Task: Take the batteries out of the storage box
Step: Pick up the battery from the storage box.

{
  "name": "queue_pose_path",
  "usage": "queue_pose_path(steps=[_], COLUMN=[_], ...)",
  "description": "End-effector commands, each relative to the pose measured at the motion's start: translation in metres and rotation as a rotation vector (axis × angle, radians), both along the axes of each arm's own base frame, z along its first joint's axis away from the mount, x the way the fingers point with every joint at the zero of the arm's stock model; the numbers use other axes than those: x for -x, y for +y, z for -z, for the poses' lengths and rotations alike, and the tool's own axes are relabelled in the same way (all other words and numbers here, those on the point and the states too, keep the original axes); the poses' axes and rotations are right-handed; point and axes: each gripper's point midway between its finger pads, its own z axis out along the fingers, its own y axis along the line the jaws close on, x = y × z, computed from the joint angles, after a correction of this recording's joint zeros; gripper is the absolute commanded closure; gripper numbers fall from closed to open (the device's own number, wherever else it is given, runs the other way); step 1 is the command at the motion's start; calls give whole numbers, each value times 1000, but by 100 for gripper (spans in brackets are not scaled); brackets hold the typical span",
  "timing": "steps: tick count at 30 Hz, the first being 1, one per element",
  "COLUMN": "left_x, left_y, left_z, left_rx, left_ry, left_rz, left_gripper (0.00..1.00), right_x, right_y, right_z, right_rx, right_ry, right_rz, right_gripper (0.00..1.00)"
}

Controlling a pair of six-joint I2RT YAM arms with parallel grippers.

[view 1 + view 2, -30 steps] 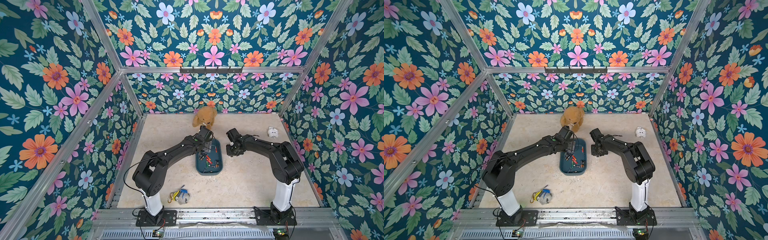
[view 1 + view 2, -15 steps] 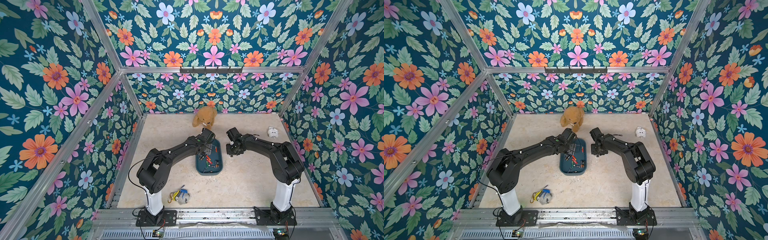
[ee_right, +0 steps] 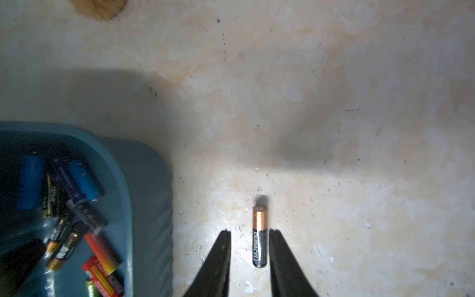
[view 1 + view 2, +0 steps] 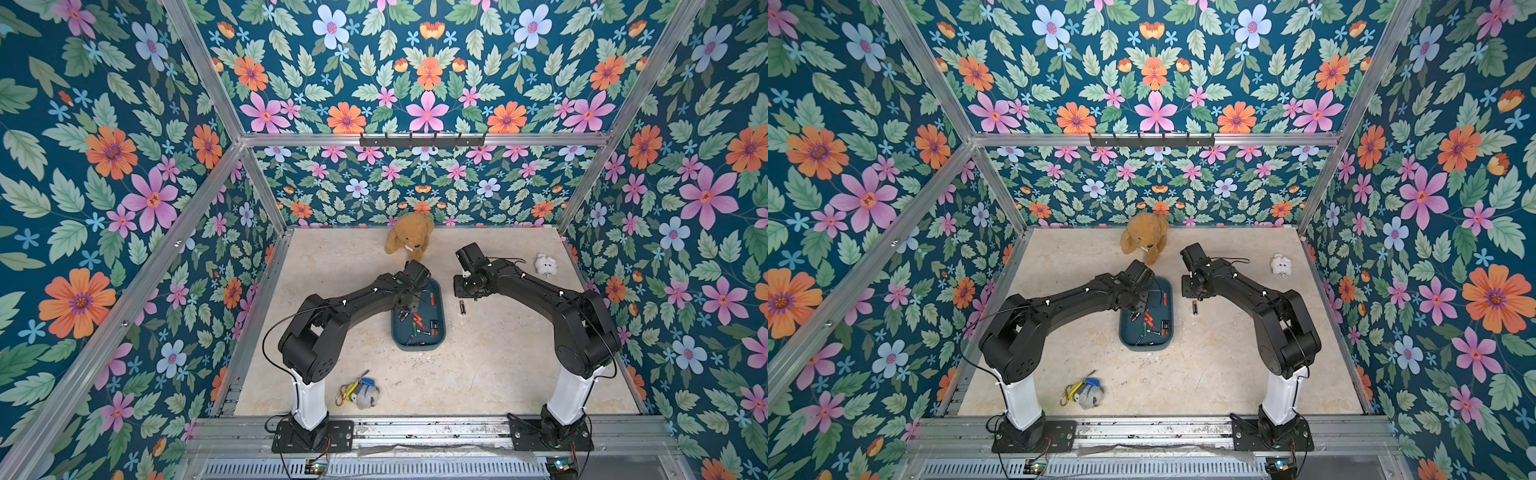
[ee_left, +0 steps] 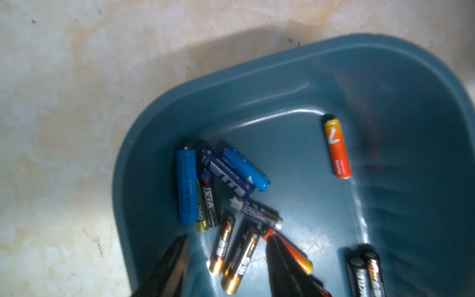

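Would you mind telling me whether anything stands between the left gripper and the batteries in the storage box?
Nothing visible does: the left gripper hangs open over the storage box, its fingers either side of two black-and-gold batteries, with nothing between.

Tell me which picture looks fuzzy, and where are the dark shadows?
Left wrist view: fuzzy, the batteries and blue box smear. Right wrist view: the lone battery is sharp in a bright patch, with a dark shadow on the table near it. Both top views: clear, evenly lit.
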Motion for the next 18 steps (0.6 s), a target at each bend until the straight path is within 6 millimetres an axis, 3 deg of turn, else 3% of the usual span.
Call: queue_pose_path(steps=[1, 18], left_x=[6, 19], left_y=[-1, -3], left_z=[6, 29], left_rx=[-7, -36], left_ry=[33, 124], left_rz=[22, 52], left_gripper=[53, 66], right_x=[1, 1], right_y=[-5, -5], right_z=[-7, -11], right_rx=[21, 21], right_ry=[-3, -6], right_rz=[5, 5], right_gripper=[69, 69])
